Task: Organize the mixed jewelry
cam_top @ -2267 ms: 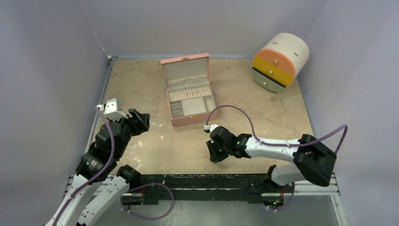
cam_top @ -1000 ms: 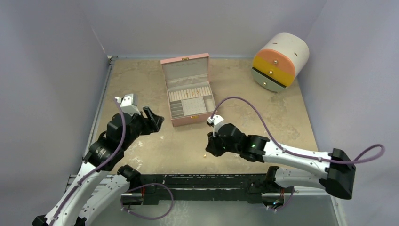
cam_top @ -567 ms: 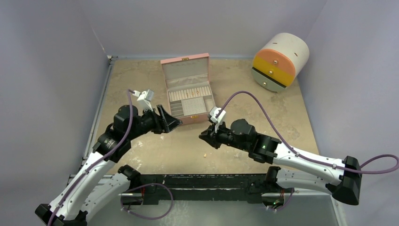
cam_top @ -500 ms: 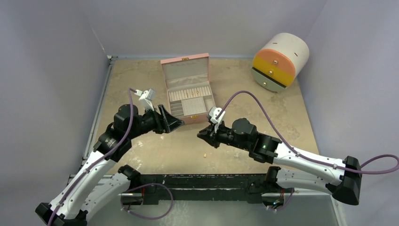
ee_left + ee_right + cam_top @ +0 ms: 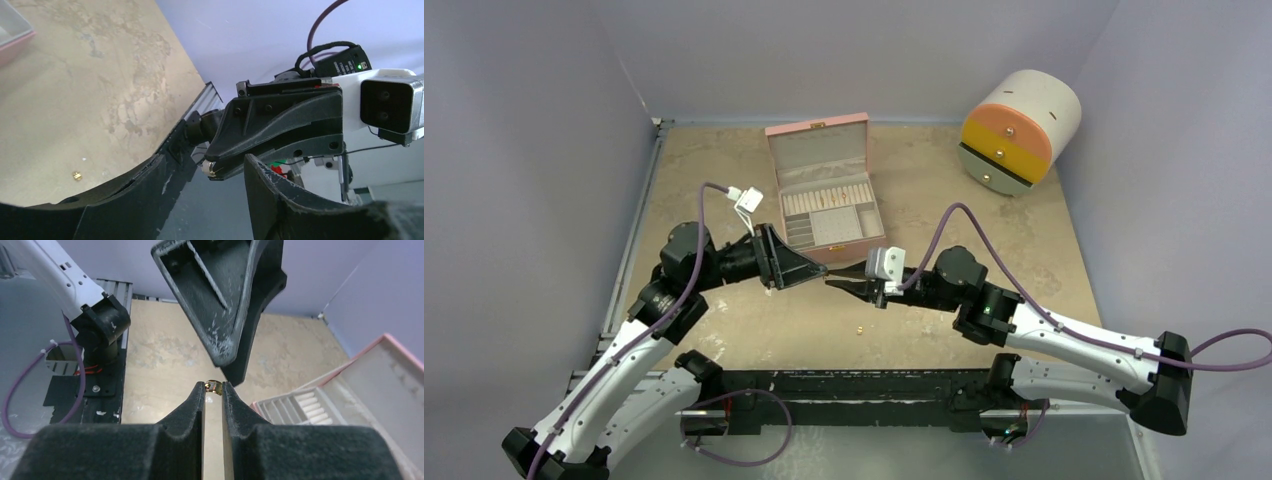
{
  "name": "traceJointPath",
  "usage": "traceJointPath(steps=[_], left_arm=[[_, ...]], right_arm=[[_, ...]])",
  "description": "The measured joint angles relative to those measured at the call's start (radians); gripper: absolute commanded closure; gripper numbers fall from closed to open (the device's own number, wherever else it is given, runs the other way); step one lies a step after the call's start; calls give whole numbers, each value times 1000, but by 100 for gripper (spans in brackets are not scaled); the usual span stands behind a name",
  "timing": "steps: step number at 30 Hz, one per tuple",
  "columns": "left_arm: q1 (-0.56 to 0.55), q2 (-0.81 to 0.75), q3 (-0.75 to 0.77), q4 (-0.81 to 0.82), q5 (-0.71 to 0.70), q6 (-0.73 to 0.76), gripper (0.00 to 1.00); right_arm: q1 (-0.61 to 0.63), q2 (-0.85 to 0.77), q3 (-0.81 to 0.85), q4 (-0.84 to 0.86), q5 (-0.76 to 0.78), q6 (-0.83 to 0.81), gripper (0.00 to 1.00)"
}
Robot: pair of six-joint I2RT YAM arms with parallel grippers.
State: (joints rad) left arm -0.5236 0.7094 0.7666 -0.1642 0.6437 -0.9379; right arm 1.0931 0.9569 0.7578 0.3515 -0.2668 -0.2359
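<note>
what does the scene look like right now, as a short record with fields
right gripper: shut on a tiny gold piece, pinched at the very fingertips, raised off the table
left gripper: open, tips facing the right gripper's tips, holding nothing
handover: not yet done; the left fingers have not closed on the piece
loose gold piece: lying on the table near the front edge
pink box: lid up, compartments exposed, just behind the grippers
round drawer unit: far right corner

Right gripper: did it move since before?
Yes. The right gripper, shut on a gold piece, moved left and away from the near edge, closer to the pink box.
</note>
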Motion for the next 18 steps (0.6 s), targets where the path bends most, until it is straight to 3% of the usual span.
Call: traceJointPath(steps=[18], left_arm=[[0,1,-30,167,169,-98,56]], right_arm=[[0,24,9,120,-149,-141,86]])
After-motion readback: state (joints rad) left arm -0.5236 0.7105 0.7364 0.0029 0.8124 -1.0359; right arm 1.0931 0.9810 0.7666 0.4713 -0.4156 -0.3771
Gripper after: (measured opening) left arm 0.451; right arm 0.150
